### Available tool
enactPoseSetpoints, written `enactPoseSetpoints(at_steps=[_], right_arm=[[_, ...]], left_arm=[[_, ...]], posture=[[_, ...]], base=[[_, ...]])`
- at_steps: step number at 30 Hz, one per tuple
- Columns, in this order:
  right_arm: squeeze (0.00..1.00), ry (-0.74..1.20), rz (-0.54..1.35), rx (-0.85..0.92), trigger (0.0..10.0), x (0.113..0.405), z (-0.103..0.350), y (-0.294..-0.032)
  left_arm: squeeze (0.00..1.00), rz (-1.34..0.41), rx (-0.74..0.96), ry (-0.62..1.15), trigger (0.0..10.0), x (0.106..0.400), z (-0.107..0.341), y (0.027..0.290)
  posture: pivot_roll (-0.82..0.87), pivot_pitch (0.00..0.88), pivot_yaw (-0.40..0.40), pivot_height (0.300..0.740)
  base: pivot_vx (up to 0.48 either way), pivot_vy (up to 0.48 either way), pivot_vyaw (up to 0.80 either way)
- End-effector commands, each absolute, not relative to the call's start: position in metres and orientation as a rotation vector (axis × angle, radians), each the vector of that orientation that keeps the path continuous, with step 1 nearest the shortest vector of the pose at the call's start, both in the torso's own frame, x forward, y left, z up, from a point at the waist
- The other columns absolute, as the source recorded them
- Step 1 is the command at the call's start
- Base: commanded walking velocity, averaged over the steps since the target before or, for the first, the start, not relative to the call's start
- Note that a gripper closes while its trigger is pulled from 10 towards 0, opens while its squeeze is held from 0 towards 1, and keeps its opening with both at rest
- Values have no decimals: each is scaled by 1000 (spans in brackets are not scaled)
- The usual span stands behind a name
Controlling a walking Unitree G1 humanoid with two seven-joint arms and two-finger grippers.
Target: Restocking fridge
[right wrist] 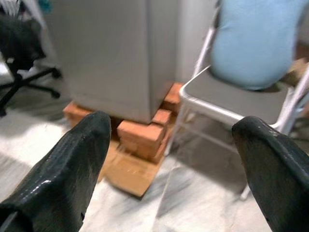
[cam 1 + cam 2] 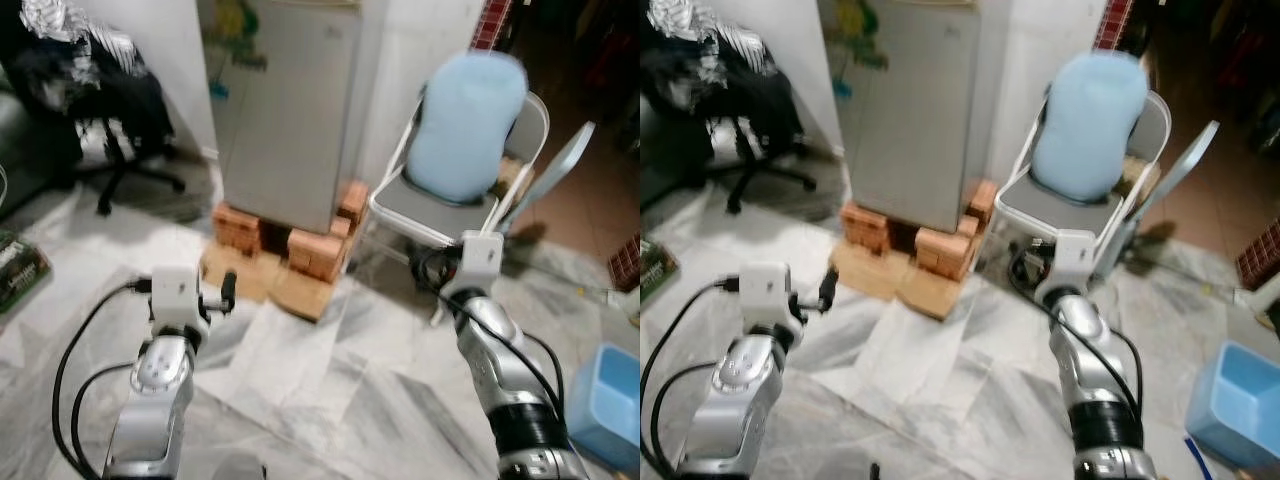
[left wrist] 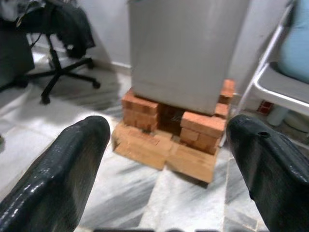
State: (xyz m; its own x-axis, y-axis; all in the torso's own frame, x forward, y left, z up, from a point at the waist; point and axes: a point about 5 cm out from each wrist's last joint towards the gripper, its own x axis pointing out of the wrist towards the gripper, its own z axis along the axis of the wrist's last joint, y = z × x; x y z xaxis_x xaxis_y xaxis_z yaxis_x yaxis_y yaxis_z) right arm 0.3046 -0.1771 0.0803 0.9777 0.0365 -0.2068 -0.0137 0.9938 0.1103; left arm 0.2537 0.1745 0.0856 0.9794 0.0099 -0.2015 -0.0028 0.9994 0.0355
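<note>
Marble floor (image 2: 330, 400) nearest. Both arms raised forward, level, carrying nothing. Left gripper (image 3: 169, 159): fingers spread wide, empty. Right gripper (image 1: 169, 164): likewise spread, empty. Beyond them, cardboard (image 2: 275, 280) flat on the floor, then bricks (image 2: 320, 250) propping the fridge (image 2: 285, 110), door closed, left of centre. Folding chair (image 2: 450, 215) with blue cushion (image 2: 465, 125) just right of it. Office chair (image 2: 115, 120) far left. Judgement: approach step; square up to the door, avoid the cardboard, keep the right arm off the chair.

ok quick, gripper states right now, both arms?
Left gripper: open, empty, aimed at the fridge on bricks.
Right gripper: open, empty, aimed between fridge and chair.
</note>
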Motion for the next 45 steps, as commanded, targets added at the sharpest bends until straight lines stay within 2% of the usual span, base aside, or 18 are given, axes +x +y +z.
enactPoseSetpoints(at_steps=[1, 16, 30, 45], right_arm=[[0, 179, 44, 102, 10000, 309, 90, -172], [0, 176, 35, 85, 10000, 310, 92, -178], [0, 184, 38, 75, 10000, 309, 90, -178], [0, 185, 35, 73, 10000, 308, 89, -177]], left_arm=[[0, 14, 20, 195, 10000, 256, 89, 176], [0, -11, -5, 175, 10000, 258, 91, 172], [0, -15, -13, 172, 10000, 259, 90, 169], [0, -25, -11, 161, 10000, 260, 92, 168]], posture=[[70, 0, -78, 740], [64, 0, -82, 740], [62, 0, -85, 740], [62, 0, -79, 740]], base=[[0, 480, -800], [0, 480, -786], [0, 480, 0], [0, 480, -718]])
